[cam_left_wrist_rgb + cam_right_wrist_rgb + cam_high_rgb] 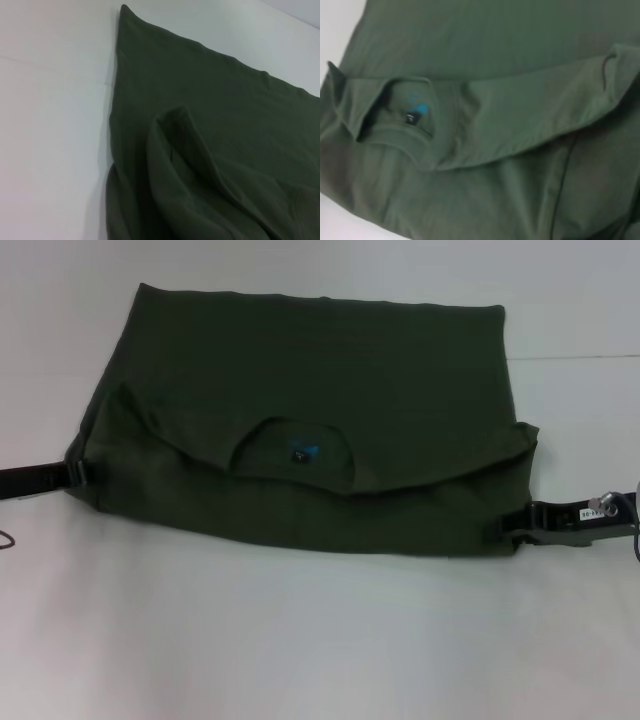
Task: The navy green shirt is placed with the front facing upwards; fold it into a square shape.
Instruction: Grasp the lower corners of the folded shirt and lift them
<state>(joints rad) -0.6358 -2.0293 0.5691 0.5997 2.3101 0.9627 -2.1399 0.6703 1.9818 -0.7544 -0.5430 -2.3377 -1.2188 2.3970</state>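
The navy green shirt [300,370] lies across the white table, with its collar end folded over toward the near side. The collar opening and its small dark label with blue print [300,453] face up; the label also shows in the right wrist view [415,114]. The chest lettering is hidden. My left gripper [76,476] is at the shirt's near left corner and shut on the cloth. My right gripper [514,526] is at the near right corner and closing on the cloth. The left wrist view shows a raised fold of the shirt [190,165].
The white table [320,640] spreads in front of the shirt and beyond its far edge. A thin dark cable [6,538] lies at the left border near my left arm.
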